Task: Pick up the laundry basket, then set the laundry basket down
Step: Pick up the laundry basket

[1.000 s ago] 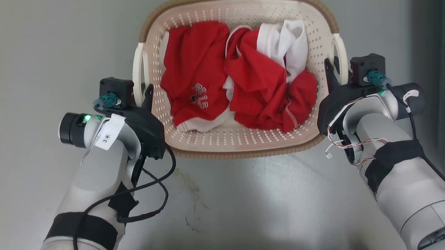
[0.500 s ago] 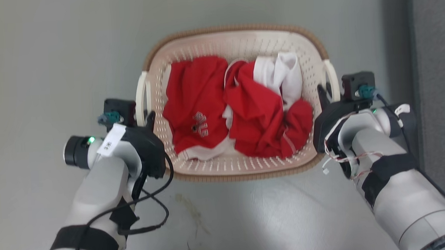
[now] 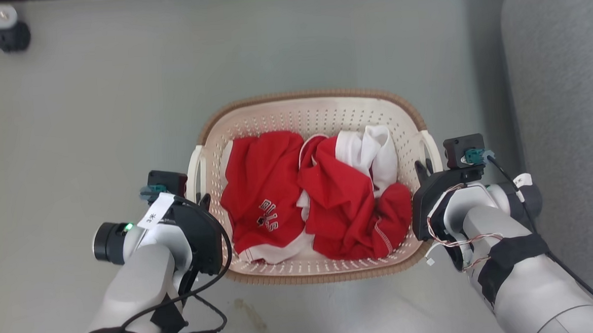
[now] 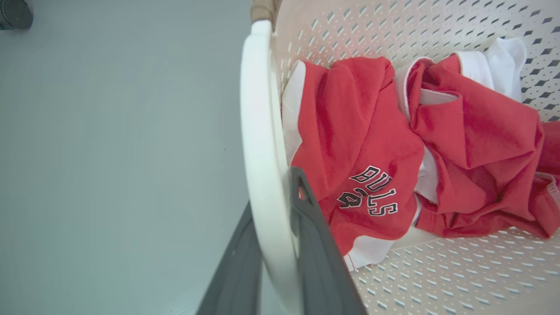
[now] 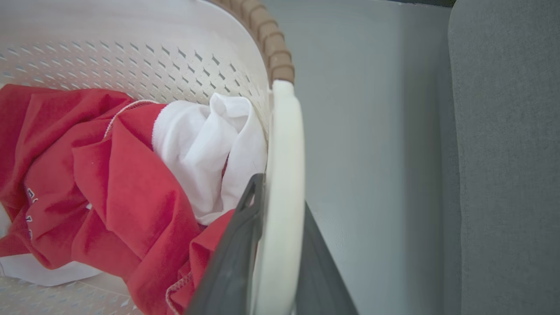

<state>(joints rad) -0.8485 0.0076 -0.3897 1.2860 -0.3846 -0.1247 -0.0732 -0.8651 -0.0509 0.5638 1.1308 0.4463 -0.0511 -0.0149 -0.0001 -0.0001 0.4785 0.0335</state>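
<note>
Currently | left claw (image 4: pixel 273 192) pinches one handle (image 4: pixel 258 109), right claw (image 5: pixel 282 192) the other | two-sided grip so I carry laundry basket (image 3: pixel 313 95) level

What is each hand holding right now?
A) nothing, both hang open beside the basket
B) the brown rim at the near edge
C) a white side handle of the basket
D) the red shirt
C: in its wrist view the left hand has one dark finger on each side of a white handle of the laundry basket, and the right hand straddles the other handle likewise.
</note>
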